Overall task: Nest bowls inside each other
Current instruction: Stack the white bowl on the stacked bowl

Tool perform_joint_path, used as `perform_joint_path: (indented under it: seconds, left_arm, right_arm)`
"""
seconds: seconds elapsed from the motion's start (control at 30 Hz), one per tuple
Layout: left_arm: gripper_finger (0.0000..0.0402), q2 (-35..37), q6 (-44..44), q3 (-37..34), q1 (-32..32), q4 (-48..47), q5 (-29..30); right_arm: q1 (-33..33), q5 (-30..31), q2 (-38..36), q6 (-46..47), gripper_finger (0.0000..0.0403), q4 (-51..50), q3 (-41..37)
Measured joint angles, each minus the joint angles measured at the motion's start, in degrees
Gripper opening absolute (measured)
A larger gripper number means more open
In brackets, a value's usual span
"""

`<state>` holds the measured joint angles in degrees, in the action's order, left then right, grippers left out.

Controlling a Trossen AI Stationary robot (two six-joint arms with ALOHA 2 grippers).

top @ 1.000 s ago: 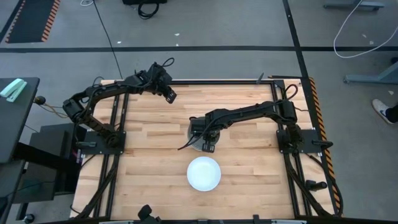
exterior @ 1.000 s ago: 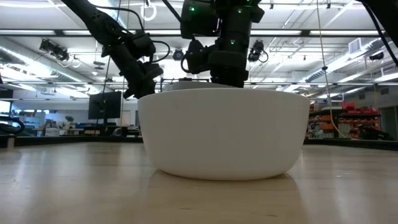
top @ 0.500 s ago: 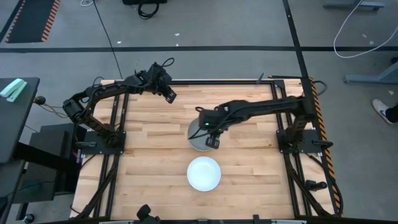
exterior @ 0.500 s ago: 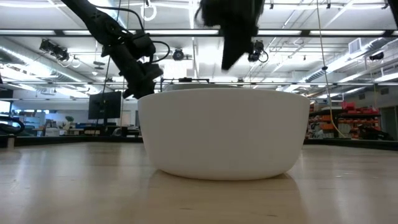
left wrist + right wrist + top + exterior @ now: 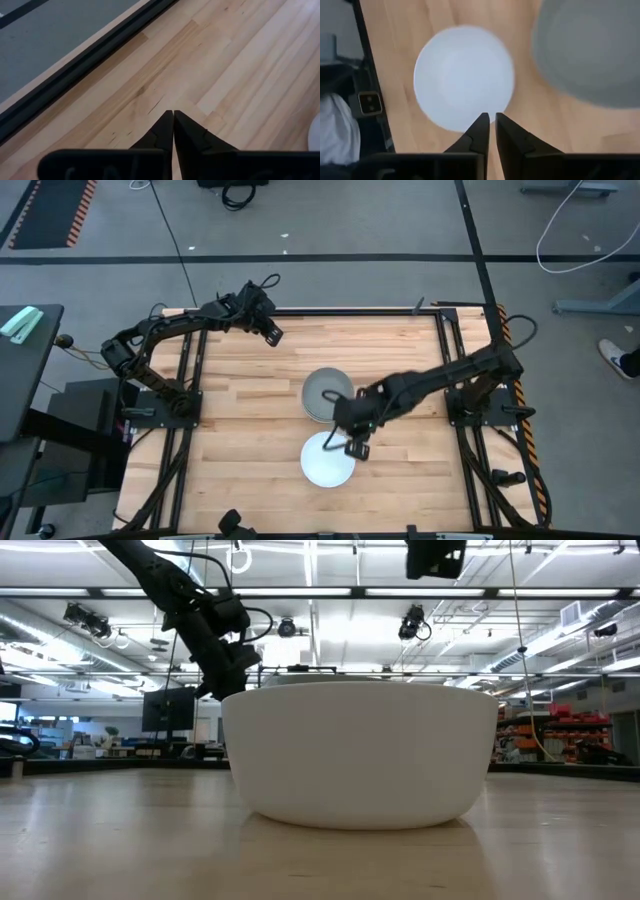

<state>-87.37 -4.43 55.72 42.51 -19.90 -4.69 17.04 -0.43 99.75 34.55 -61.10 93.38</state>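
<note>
Wooden table (image 5: 250,410), right tool (image 5: 357,448) closed above white bowl (image 5: 325,463), grey bowl (image 5: 325,392) beside

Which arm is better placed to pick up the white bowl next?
Right. The right gripper hangs just above the white bowl, beside the grey bowl stack. The left gripper waits near the table's far edge.

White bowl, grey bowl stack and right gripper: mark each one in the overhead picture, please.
white bowl (image 5: 322,465), high view, on its bare inner floor.
grey bowl stack (image 5: 323,390), high view, inside the top bowl.
right gripper (image 5: 357,450), high view, at the tips of its fingers, over the white bowl's rim.
</note>
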Motion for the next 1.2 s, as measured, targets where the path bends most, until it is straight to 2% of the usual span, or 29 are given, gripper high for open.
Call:
perform_joint_path:
  seconds: [0.23,0.53,0.97,1.2]
  left_arm:
    - [0.0029,0.0,-1.0,0.0,0.0,-0.1,0.0]
    - [0.0017,0.0,-1.0,0.0,0.0,-0.1,0.0]
    - [0.0029,0.0,-0.9,0.0,0.0,-1.1,0.0]
    - [0.0019,0.0,-0.8,0.0,0.0,-1.2,0.0]
  right_arm:
    - [3.1,0.0,5.7,1.3,0.0068,0.0,0.0]
    - [0.7,-1.4,12.2,-1.5,0.009,-1.1,-0.1]
    - [-5.0,-1.3,13.9,-6.9,0.0091,-1.3,-2.0]
    - [-4.9,-2.6,13.6,-7.6,0.0091,4.5,-6.4]
